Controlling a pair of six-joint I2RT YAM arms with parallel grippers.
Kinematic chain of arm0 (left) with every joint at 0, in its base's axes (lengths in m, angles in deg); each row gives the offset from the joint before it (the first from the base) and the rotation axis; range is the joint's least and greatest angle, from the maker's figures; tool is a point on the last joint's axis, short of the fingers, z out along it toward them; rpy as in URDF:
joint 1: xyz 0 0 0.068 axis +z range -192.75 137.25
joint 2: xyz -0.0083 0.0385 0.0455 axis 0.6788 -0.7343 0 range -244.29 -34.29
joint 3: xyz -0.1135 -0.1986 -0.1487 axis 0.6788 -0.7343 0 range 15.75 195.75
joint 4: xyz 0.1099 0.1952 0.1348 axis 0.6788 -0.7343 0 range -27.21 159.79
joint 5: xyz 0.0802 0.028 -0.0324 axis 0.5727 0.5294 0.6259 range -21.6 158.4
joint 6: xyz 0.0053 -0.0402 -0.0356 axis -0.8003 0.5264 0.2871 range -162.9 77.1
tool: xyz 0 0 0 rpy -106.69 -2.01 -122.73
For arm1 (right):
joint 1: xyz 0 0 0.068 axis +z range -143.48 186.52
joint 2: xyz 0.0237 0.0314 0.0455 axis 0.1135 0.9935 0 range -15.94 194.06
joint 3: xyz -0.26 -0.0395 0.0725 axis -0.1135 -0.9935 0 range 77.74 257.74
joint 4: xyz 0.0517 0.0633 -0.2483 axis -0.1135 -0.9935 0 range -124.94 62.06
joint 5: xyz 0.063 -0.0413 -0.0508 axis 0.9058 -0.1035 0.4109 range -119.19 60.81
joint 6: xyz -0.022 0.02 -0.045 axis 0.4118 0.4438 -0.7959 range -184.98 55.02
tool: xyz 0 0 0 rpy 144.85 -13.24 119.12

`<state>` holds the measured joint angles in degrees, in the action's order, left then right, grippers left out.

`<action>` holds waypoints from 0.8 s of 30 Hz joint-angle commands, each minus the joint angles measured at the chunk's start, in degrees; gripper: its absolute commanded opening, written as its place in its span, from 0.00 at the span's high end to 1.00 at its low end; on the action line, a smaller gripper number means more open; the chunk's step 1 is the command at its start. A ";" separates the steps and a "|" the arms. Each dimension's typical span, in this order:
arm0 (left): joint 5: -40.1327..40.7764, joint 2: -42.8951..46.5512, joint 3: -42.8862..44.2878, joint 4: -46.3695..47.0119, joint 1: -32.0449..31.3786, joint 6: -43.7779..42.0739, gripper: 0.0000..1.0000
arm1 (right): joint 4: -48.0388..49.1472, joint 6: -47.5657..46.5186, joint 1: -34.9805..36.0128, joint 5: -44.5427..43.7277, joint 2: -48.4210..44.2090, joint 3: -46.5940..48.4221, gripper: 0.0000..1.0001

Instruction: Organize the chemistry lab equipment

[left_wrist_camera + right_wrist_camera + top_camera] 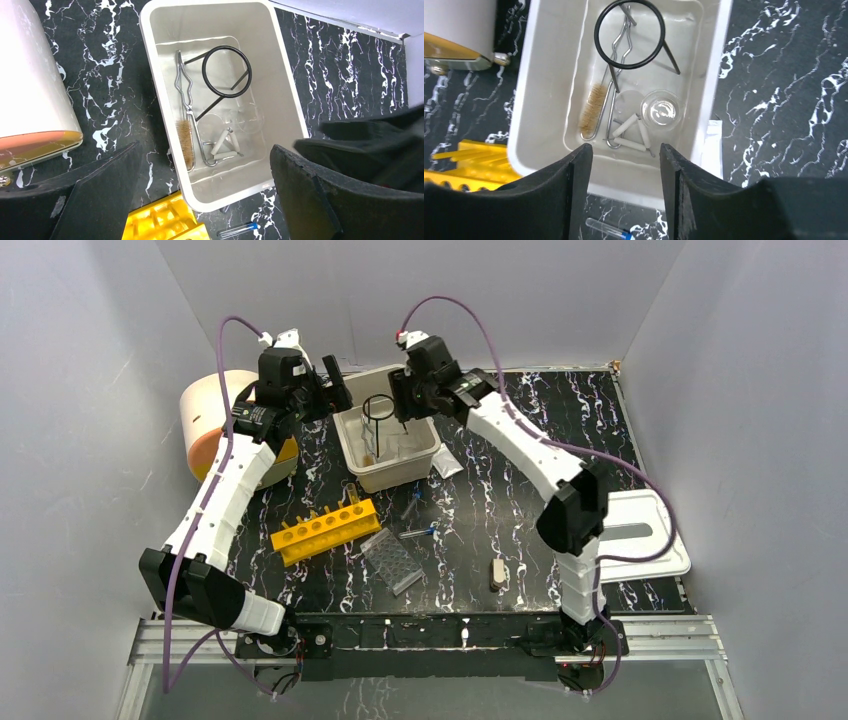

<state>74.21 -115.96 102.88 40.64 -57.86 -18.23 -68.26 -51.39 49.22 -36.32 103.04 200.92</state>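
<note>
Tub (276, 75) holding ring-stand (226, 47), forceps (182, 85), brush (185, 140), triangle (222, 145) and dish (661, 111). Left gripper (204, 147) and right gripper (625, 150) hover above it, jaws parted, empty.

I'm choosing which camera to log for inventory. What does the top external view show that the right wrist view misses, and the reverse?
Only top external: the flat white lid at the table's right edge, the clear tray and a small beige piece. Only right wrist, clearly: the pale triangle, the brush and a clear round dish in the beige tub. Both: that tub, black ring-stand, yellow rack and a blue-tipped tube.
</note>
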 commanded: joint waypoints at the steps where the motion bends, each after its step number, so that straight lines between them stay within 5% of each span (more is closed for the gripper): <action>1: -1.54 1.16 0.42 0.50 0.26 1.01 0.02 | 5.84 2.13 -2.40 2.52 -9.02 -7.43 0.38; 9: -4.75 0.36 0.19 0.74 0.27 2.07 0.02 | 7.24 7.25 -7.13 0.22 -18.87 -23.38 0.33; 15: -5.52 -0.14 0.17 1.20 0.26 3.49 0.02 | 10.08 18.87 -17.92 11.02 -21.53 -35.45 0.33; 24: -7.41 -0.25 0.26 1.34 0.26 3.72 0.02 | 11.61 19.88 -21.46 20.23 -9.82 -35.26 0.34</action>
<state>69.00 -116.55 102.84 41.08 -57.86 -14.72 -59.03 -32.97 26.42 -21.29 89.21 162.10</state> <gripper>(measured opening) 0.982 0.666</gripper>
